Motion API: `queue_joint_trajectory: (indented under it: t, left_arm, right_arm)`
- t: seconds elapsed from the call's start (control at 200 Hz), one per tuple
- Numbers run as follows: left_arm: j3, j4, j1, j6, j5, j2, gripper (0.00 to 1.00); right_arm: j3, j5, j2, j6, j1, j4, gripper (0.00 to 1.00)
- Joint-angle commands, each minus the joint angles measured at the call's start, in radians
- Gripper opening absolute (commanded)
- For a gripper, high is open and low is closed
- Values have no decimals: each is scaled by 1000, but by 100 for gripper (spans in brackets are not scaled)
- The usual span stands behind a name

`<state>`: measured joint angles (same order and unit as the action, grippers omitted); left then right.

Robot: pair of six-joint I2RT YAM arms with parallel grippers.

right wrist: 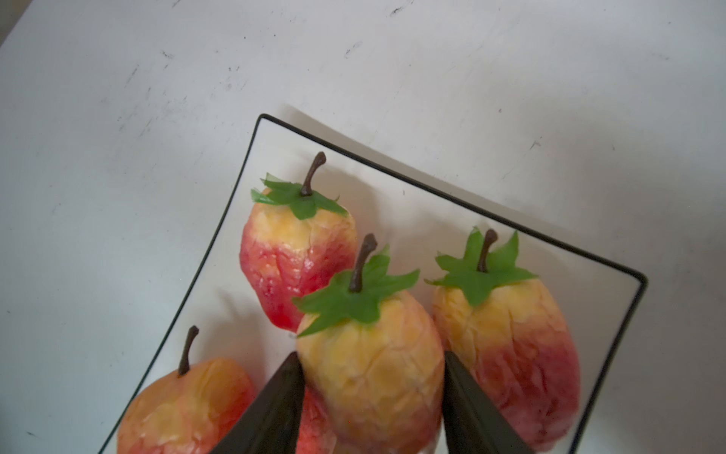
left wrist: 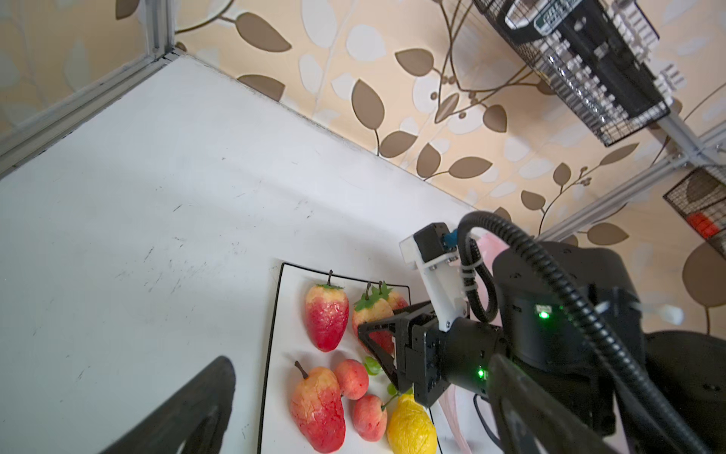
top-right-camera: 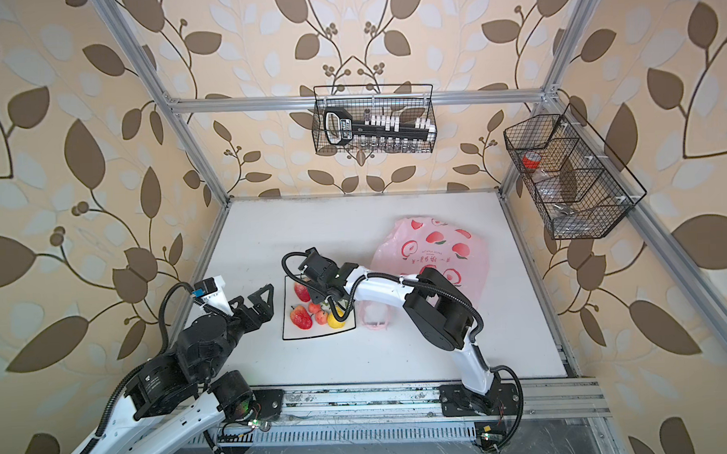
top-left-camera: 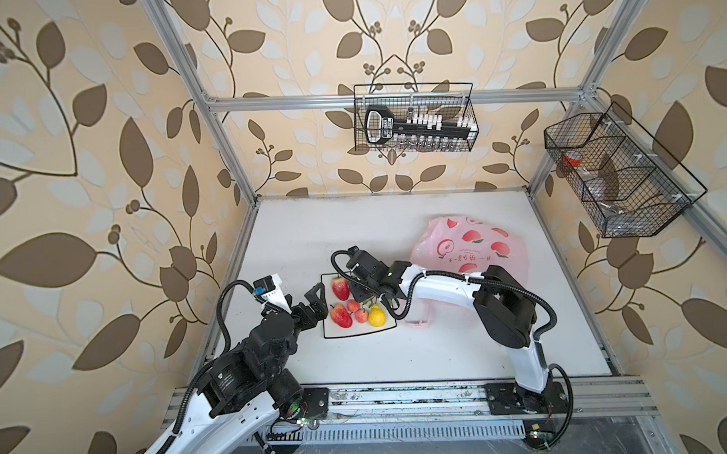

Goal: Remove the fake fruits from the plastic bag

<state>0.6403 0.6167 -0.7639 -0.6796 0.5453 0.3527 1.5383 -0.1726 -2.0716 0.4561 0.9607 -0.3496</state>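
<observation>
Plate packed with fruits; right arm overhangs its right side. Open table beyond plate and in front. Bag blocks far right

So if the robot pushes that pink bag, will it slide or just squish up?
Probably squish: the plastic bag looks thin and crinkly, lying slumped on the table, so it's likely floppy. It seems see-through, so it's probably very light. Its handle loop would likely flop when lifted.

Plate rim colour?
Black: a thin line around the white square plate. It shows best in the right wrist view.
</observation>
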Motion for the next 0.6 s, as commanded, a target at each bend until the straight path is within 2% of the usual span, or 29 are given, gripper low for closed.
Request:
queue_joint_trajectory:
  t: [0.0,0.16,0.3,0.45,0.595]
  left_arm:
    - [58,-65,9,114,-78,53,99]
    - [91,-118,9,216,-158,87,99]
    - [122,-149,8,307,-253,135,99]
    - [131,-205,9,374,-392,200,99]
    - [136,-269,9,436,-592,297,99]
  right_arm:
    - [26,-21,23,5,1,-21,59]
    - [-4,-10,129,9,1,-8,65]
    - [-89,-9,292,10,-1,41,66]
    - [-251,-41,508,23,-17,81,66]
    - [-460,-106,752,54,-26,103,66]
